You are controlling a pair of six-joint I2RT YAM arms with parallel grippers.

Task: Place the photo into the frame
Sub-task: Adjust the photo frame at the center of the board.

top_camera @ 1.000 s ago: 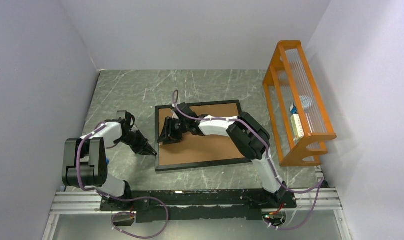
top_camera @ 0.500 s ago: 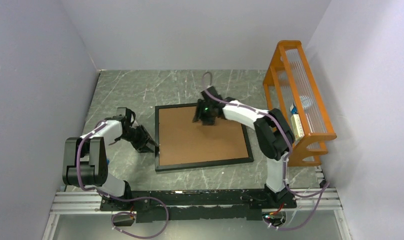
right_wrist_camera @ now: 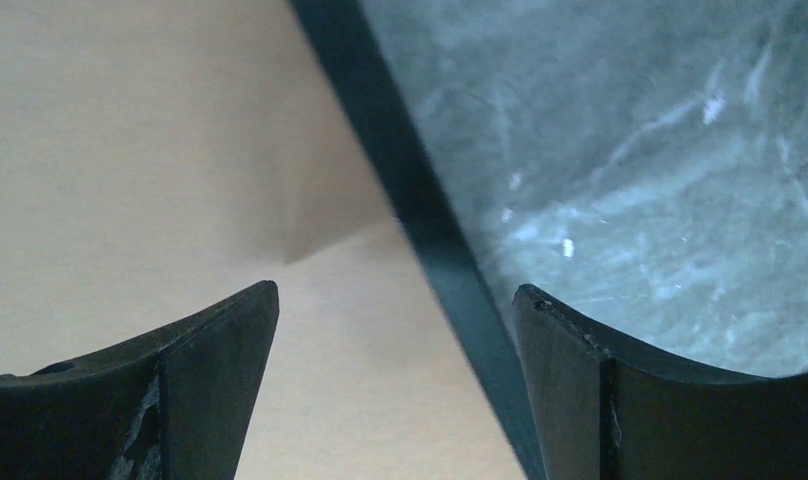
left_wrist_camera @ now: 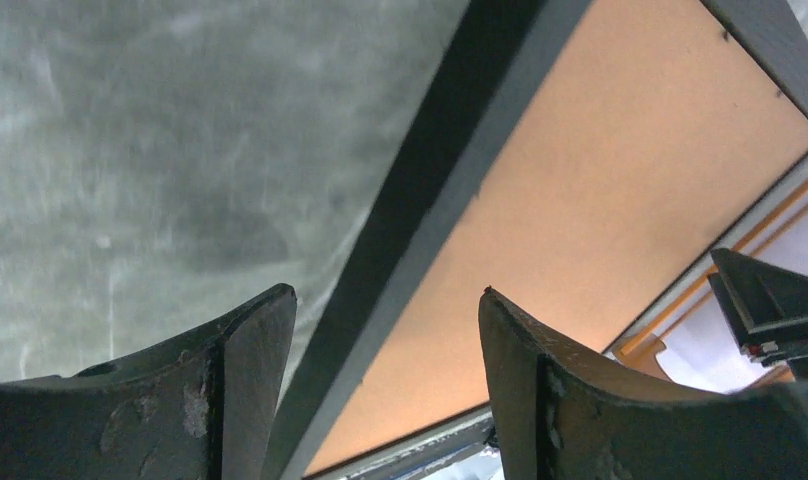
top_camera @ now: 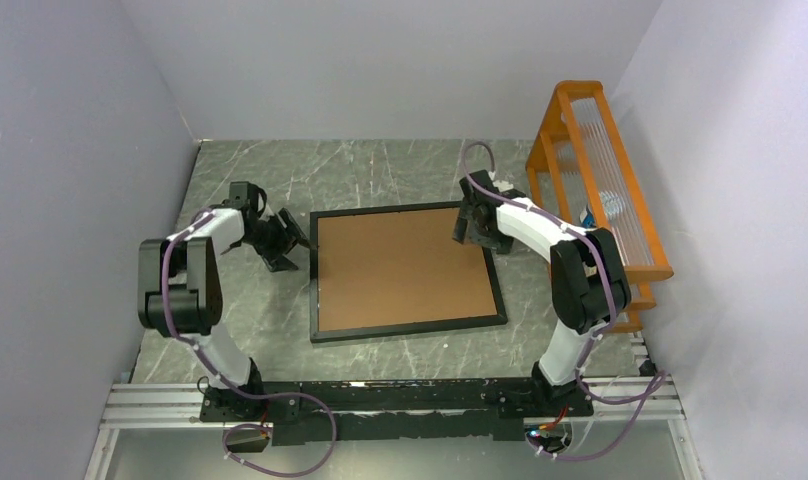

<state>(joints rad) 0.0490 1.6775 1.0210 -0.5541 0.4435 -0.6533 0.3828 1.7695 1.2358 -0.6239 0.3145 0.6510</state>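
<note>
- my left gripper (top_camera: 283,242) hung released beside the frame's (top_camera: 410,327) left edge.
- my right gripper (top_camera: 470,226) hung released over its right edge.
- a brown backing board (top_camera: 400,265) filled the frame.

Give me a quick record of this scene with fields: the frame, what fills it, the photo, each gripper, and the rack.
frame: black, lying flat on the grey marbled table
inside it: brown backing board, filling the opening
photo: not in sight in any view
left gripper: open, above the frame's left edge near the far corner
right gripper: open, above the frame's right edge near the far corner
rack: orange, standing to the right of the frame, apart from it
</note>
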